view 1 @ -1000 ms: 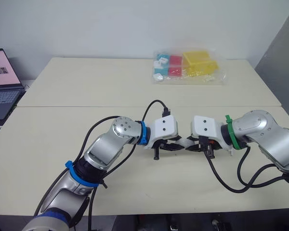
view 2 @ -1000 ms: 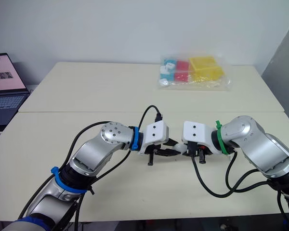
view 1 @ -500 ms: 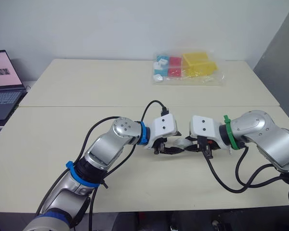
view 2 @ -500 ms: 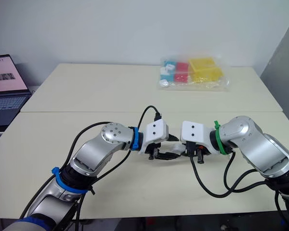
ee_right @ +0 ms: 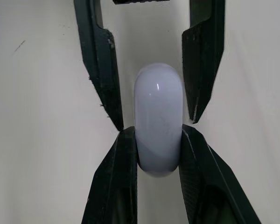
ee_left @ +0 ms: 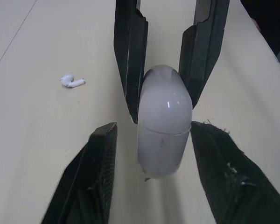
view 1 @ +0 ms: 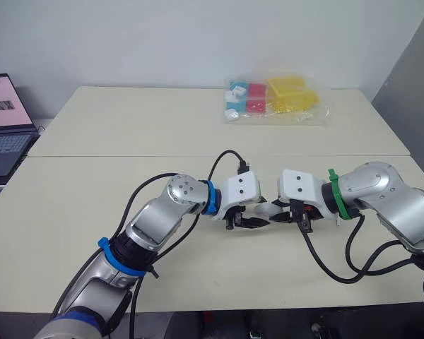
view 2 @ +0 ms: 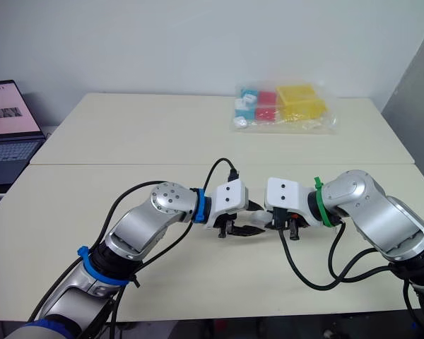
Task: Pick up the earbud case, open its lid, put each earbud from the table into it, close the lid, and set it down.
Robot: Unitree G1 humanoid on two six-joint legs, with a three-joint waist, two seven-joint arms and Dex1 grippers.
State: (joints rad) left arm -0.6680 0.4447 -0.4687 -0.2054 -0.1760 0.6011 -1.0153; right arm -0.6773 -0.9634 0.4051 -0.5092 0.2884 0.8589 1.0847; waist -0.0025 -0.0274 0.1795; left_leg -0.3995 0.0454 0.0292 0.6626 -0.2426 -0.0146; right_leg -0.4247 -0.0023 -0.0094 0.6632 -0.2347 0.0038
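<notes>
Right claw (ee_right: pixel 157 132) pinches the earbud case (ee_right: pixel 157 107) mid-frame, left claw (ee_left: pixel 154 127) gapes around it. Looks light, glossy, slippery, so I'd grip its broad faces.

White earbud case (ee_right: pixel 157 107), lid shut, in right hand (ee_right: pixel 157 133); earbud (ee_left: pixel 72 81) lying apart.

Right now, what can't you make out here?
1. Whether the earbud case rests on the table or is lifted: eye views, the left gripper and right gripper cover it.
2. Any second earbud's place: one earbud lies in the left wrist view; arms cover the table nearby.
3. Bag contents: eye views, too small.
4. Laptop: eye views, cut off by the left edge.
</notes>
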